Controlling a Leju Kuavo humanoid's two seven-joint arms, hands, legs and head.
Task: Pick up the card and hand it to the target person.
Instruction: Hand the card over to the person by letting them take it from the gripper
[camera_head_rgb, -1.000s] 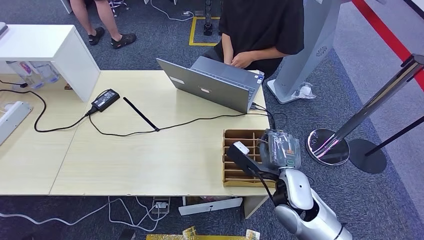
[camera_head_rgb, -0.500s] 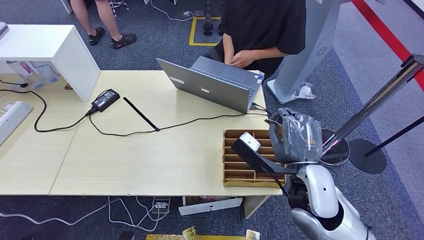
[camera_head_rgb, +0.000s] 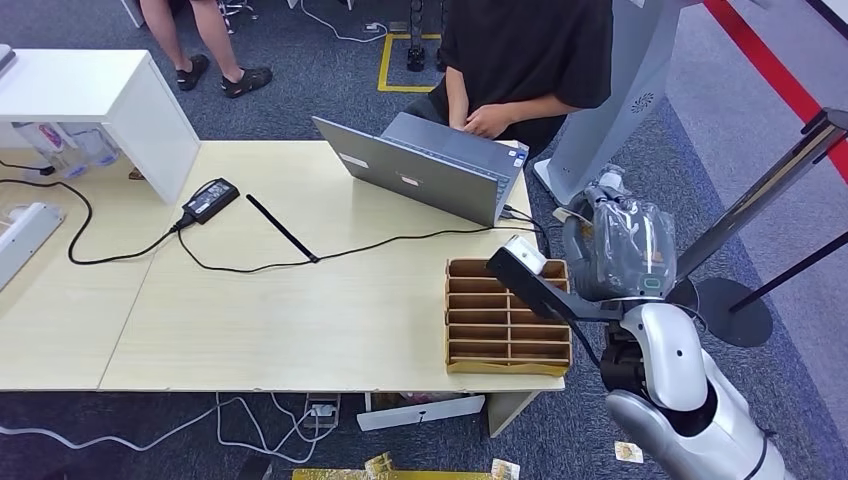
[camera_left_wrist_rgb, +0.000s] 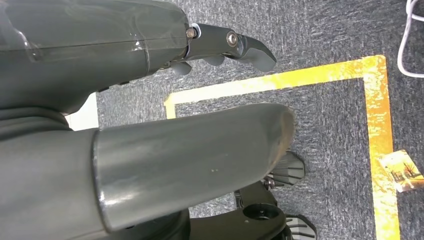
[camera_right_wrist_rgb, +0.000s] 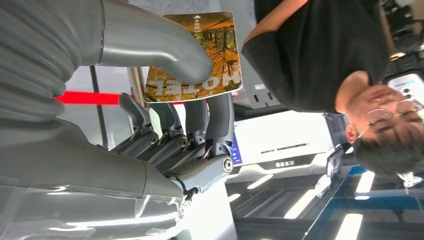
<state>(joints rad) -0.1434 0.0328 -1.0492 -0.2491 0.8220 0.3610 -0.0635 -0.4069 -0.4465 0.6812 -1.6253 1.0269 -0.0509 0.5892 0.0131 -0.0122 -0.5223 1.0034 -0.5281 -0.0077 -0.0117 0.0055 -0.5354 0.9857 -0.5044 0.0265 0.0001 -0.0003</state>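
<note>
The right hand (camera_head_rgb: 612, 245), wrapped in clear plastic, hovers right of the slotted brown cardboard organiser (camera_head_rgb: 507, 317) on the pale wooden surface (camera_head_rgb: 300, 310).

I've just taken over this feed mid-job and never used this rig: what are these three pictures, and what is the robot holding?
This is a humanoid robot with two silver arms. The head view looks down on a pale wooden table bearing a grey open laptop, a black power adapter and a brown cardboard slotted tray. The right hand is raised beside the tray. Its wrist camera, turned upside down, shows it pinching an orange-brown printed card between thumb and fingers, toward a seated person in a black shirt. The left wrist camera shows the empty left hand above grey carpet.
</note>
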